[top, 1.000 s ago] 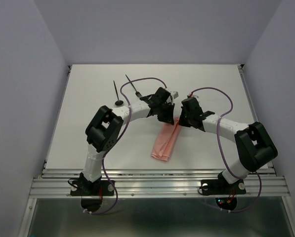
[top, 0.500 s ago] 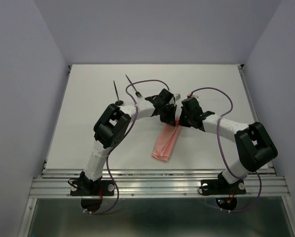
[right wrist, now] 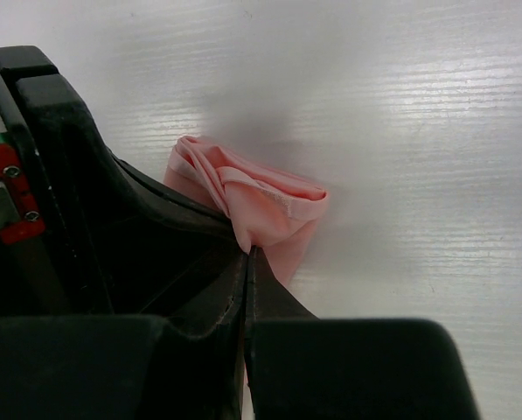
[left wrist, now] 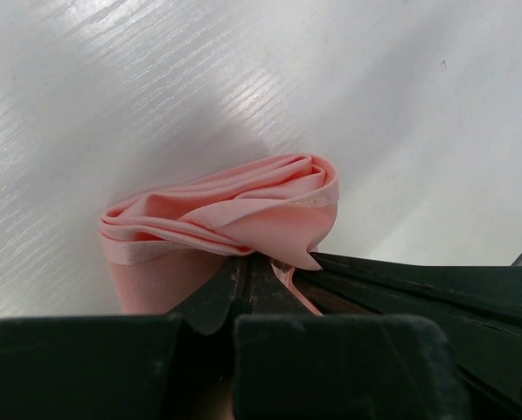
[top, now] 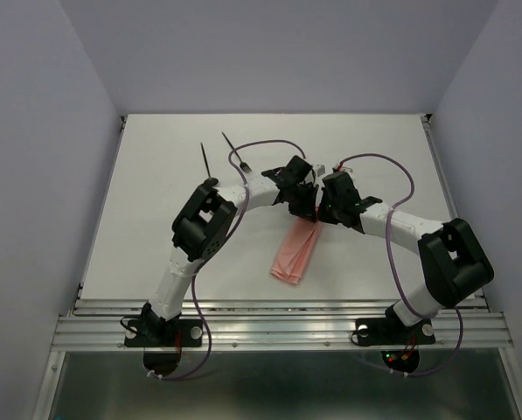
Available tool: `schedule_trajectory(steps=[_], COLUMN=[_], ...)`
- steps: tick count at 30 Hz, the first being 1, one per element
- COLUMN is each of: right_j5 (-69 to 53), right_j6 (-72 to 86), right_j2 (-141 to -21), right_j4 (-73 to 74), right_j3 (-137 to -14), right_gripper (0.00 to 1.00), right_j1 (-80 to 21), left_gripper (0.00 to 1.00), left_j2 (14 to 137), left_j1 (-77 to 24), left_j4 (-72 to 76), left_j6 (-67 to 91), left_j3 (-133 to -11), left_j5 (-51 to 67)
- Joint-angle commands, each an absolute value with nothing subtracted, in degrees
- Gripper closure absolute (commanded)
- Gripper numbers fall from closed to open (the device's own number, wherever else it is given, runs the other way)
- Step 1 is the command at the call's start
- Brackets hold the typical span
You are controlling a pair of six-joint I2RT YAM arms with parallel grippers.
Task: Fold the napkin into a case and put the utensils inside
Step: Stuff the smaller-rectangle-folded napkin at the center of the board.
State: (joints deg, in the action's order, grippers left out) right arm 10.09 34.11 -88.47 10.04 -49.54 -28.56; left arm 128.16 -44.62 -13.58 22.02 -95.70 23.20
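Observation:
The pink napkin lies as a narrow folded strip in mid-table, its far end bunched and raised. My left gripper and right gripper meet tip to tip over that end. The left gripper is shut on a fold of the napkin. The right gripper is shut on the napkin too, with the left gripper's body close beside it. Of the utensils, the black fork and the spoon lie at the back left; my left arm hides the spoon's bowl.
Purple cables loop over the table behind both wrists. The left arm's elbow sits just in front of the utensils. Grey walls close in the table's left, back and right sides; a metal rail runs along the near edge.
The left arm's elbow has swung right and toward the back, covering the spoon's bowl. Both grippers are still shut on the napkin's far end; the left one has shifted slightly right.

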Motion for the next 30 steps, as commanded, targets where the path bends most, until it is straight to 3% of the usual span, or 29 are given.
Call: schedule_trajectory(steps=[1,10,16,30], right_j5=[9.4,10.1,11.3,11.2], right_j6=[34.3,34.3,34.0,34.1], right_j2=[-85.9,-85.1,-86.0,-86.7], right_j4=[9.0,9.6,9.8,9.8], right_j3=[-50.1,-49.1,-48.9,-48.9], right_gripper=[0.99,0.99,0.99,0.99], right_j1=[-28.6,-28.6,-28.6,-28.6], left_gripper=[1.00,1.00,1.00,1.00], left_j2=[129.8,129.9,123.2,122.4], left_j1=[-45.4,-45.4,-44.8,-43.9], left_j4=[-14.7,-15.4,-7.9,-0.7], left_j6=[21.6,22.1,22.8,26.7], left_j3=[-97.6,-97.5,-89.9,-85.5], left_j5=[22.5,18.8,23.5,29.6])
